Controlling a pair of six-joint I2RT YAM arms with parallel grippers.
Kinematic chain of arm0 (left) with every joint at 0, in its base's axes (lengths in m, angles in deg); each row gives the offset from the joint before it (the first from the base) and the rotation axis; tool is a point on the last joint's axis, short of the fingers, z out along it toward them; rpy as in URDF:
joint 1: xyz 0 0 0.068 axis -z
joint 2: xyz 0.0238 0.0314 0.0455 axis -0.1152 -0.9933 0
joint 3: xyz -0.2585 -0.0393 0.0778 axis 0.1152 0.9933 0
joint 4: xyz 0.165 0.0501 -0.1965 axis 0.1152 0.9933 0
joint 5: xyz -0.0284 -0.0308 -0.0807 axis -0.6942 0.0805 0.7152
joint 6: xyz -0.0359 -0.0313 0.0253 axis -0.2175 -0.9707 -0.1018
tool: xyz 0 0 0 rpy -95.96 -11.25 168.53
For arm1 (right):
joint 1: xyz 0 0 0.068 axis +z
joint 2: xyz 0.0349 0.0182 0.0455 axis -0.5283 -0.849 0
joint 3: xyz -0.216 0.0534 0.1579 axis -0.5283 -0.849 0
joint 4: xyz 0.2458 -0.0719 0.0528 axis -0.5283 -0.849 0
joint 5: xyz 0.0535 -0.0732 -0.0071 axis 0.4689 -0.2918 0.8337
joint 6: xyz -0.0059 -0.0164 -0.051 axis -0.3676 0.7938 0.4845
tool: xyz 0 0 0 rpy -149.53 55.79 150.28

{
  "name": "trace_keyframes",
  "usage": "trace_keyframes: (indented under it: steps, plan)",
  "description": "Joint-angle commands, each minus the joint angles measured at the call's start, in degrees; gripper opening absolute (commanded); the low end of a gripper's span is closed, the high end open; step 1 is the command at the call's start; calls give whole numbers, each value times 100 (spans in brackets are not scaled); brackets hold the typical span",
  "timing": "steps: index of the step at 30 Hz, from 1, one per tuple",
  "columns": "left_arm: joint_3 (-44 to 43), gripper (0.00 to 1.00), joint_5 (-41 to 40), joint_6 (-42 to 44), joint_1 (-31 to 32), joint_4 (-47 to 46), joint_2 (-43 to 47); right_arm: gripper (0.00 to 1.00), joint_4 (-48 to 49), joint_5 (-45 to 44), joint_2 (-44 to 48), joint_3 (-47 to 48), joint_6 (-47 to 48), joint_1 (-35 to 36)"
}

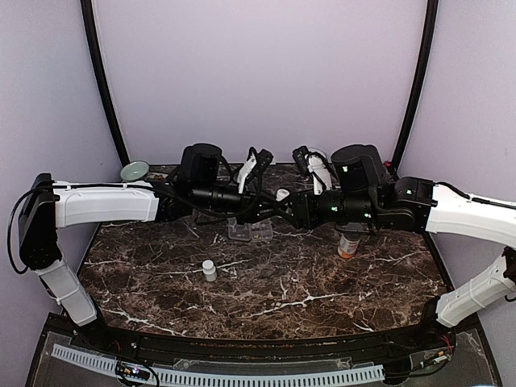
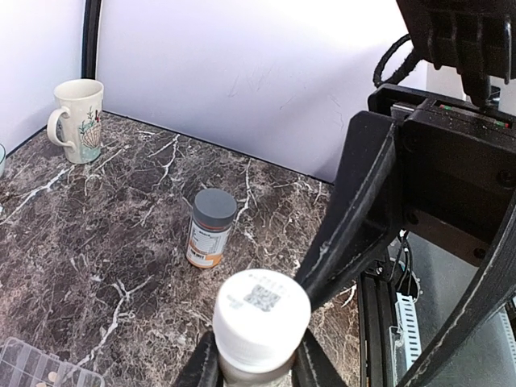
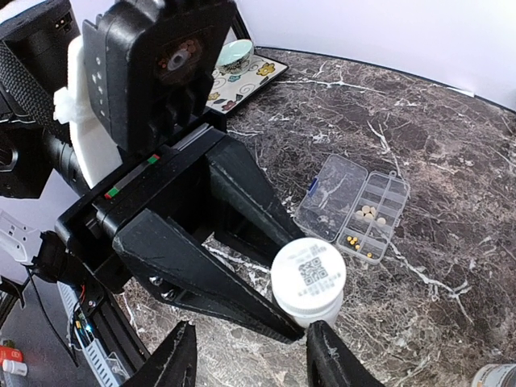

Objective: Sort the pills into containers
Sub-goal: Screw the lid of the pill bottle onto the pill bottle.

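Plainly, the pills (image 3: 368, 214) were tiny round cream-white tablets. A small cluster of them lay in one compartment of the pill box (image 3: 330, 193), with a few smaller yellowish ones in the neighbouring compartment. The box was flat, clear and rectangular, and its hinged lid lay open beside the divided tray. It sat toward the far middle of the counter (image 1: 322, 282), a dark marble surface with white veins, just in front of where the two arms met. Above the counter near the box, the left gripper (image 2: 256, 367) was clamped on the body of a small white bottle (image 2: 260, 310), whose round white end carried a printed code square. The right gripper (image 3: 254, 343) faced it with its jaws apart and the bottle not between them. One finger lay close by the bottle's white end, though whether it touched could not be told. An orange bottle (image 2: 211, 228) with a grey cap stood upright to the box's right. A second white bottle (image 1: 209, 270) stood alone nearer the arm bases, and a mug (image 2: 78, 119) stood by the back wall.
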Motion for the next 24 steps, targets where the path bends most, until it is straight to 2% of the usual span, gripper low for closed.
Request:
trace_keyframes:
  steps: [1,16,24]
  plan:
    - [-67,0,17,23,-19,-175,274,48,97,-14,148,80,77,50]
    - [-94,0,90,128,-26,-86,272,48,63,-623,602,-52,94,50]
    - [-148,0,268,110,-25,-58,257,46,167,-459,433,-10,130,17]
